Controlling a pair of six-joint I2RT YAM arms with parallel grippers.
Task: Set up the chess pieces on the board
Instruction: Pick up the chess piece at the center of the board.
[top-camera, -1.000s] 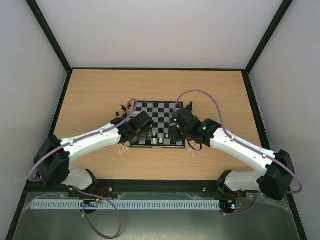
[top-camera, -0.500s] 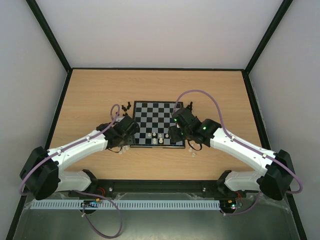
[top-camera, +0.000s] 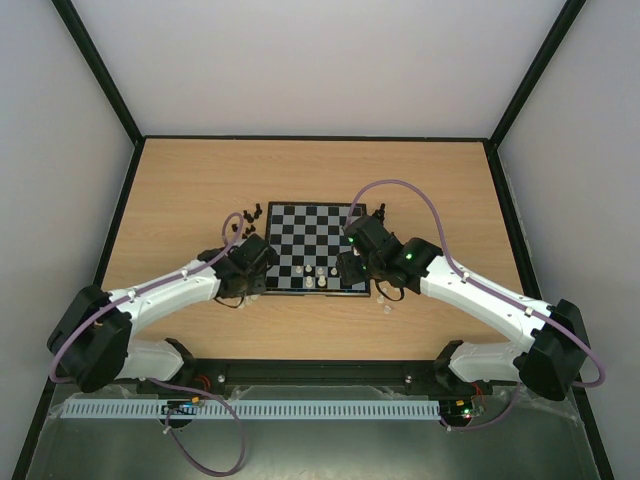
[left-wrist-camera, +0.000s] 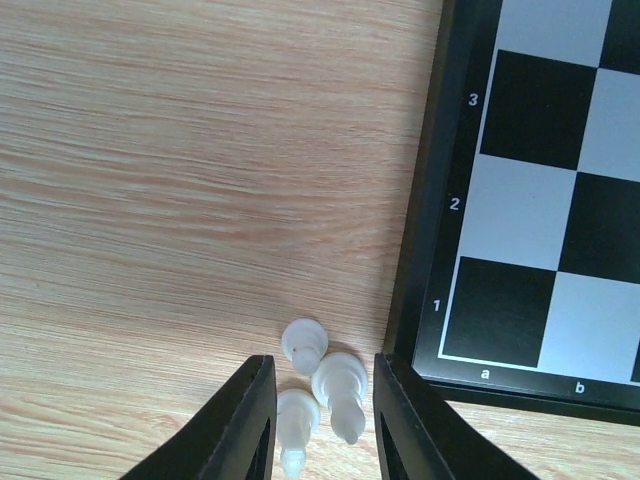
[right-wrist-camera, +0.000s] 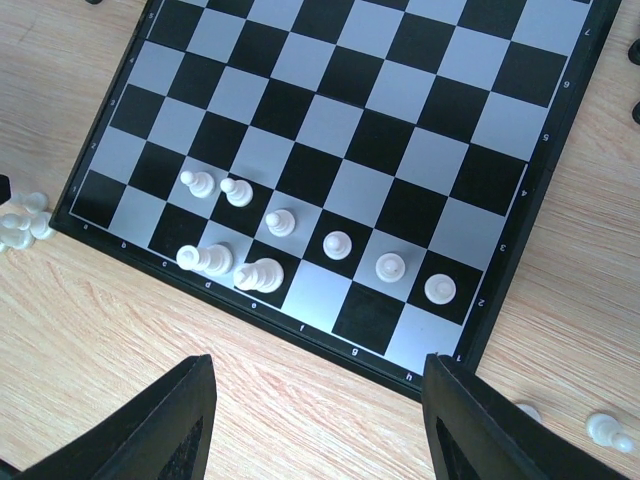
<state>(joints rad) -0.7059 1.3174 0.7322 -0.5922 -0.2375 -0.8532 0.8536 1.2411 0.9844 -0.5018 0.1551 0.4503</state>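
- The board (top-camera: 316, 248) is laid flat near the middle of the wooden table (top-camera: 190, 180), between the two grippers.
- In the right wrist view, six small pale pawns (right-wrist-camera: 337, 243) are seen in a line on the board's second row, from column c to column h.
- Two taller pale pieces (right-wrist-camera: 258, 273) are stood on the nearest row, on columns d and e.
- Three loose pale pieces (left-wrist-camera: 340, 385) are found on the table just beside the board's a1 corner.
- The left gripper (left-wrist-camera: 322, 430) is lowered over these three; its fingers (left-wrist-camera: 250, 420) are held apart, with two of the pieces in the gap and the third just beyond the tips. No clamping is seen.
- The right gripper (right-wrist-camera: 320, 420) is held above the board's near edge, its fingers spread wide with nothing between them.
- At least three further pale pieces (right-wrist-camera: 608, 430) are seen on the table off the board's near right corner.
- A cluster of black pieces (top-camera: 245, 218) is seen on the table at the board's far left corner.
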